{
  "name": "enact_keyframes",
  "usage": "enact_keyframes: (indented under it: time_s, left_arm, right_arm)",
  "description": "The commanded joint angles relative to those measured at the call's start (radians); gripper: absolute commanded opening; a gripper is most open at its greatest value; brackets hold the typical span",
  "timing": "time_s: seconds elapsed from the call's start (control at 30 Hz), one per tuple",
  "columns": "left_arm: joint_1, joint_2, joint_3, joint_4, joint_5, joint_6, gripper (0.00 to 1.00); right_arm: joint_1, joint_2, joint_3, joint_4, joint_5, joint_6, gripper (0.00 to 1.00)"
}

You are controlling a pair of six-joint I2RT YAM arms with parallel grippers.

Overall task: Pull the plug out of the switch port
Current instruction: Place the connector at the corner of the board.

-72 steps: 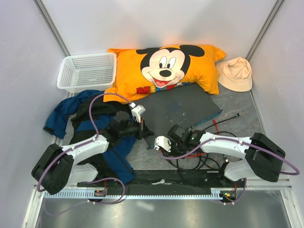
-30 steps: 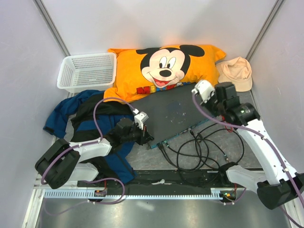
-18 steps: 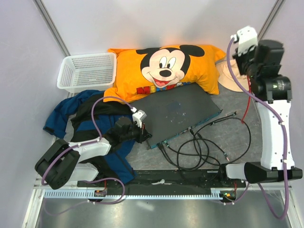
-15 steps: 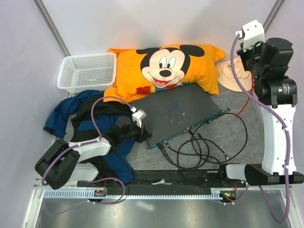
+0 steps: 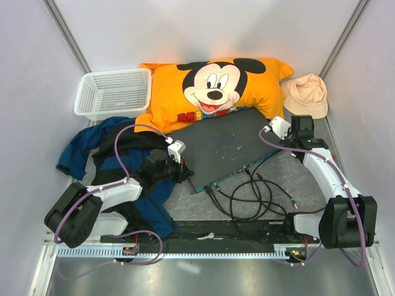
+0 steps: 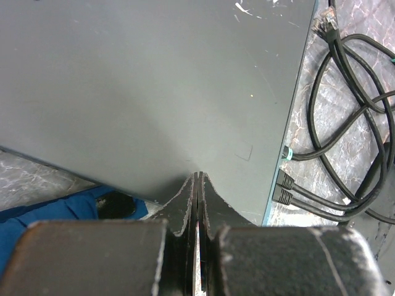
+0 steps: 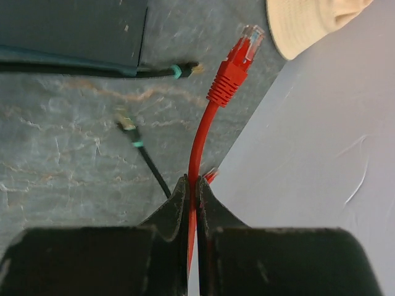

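Right hand [image 7: 192, 185], clenched on the red cable [image 7: 199, 145], drops back beside the switch [image 5: 231, 150], plug [image 7: 236, 61] pulled free; left hand [image 6: 196, 185], shut empty, rests at the switch's corner.

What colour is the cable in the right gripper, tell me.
Red; the cable shows best in the right wrist view.

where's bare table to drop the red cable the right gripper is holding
Bare grey tabletop shows between the blue and black clothes and the tangle of black cables, and in a narrow strip by the right wall near the beige bucket hat. In front of the dark grey metal switch it is crowded with cables. The red cable would likely fit either.
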Motion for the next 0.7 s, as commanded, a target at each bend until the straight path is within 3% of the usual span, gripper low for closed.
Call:
enact_keyframes:
  time_s: [0.0, 0.1, 0.23, 0.33, 0.43, 0.5, 0.57, 0.6, 0.67]
  left_arm:
    - [0.008, -0.010, 0.005, -0.003, 0.006, 0.027, 0.02]
    - [0.008, 0.001, 0.006, -0.003, 0.012, 0.027, 0.02]
    - [0.008, 0.016, 0.014, -0.017, 0.023, 0.033, 0.02]
    - [0.008, 0.024, 0.016, -0.031, 0.029, 0.036, 0.02]
    - [0.010, 0.030, 0.040, -0.078, 0.027, 0.046, 0.02]
    - [0.010, 0.035, 0.052, -0.099, 0.026, 0.051, 0.02]
    - [0.012, 0.035, 0.071, -0.109, 0.026, 0.048, 0.02]
    - [0.015, 0.036, 0.077, -0.111, 0.026, 0.048, 0.02]
    - [0.019, 0.038, 0.092, -0.125, 0.030, 0.045, 0.02]
  right_arm:
    - [-0.006, 0.052, -0.020, 0.180, 0.109, -0.069, 0.00]
    - [-0.011, 0.193, 0.025, 0.160, 0.137, 0.090, 0.00]
    - [-0.060, 0.440, 0.239, 0.044, 0.091, 0.345, 0.00]
    - [-0.081, 0.517, 0.305, 0.066, 0.089, 0.391, 0.01]
    - [-0.104, 0.592, 0.371, 0.089, 0.131, 0.385, 0.14]
    - [-0.130, 0.621, 0.425, 0.083, 0.129, 0.394, 0.43]
    - [-0.141, 0.629, 0.477, 0.018, 0.001, 0.411, 0.64]
    - [-0.141, 0.619, 0.529, -0.051, -0.057, 0.426, 0.68]
    - [-0.140, 0.541, 0.565, -0.098, -0.312, 0.507, 0.98]
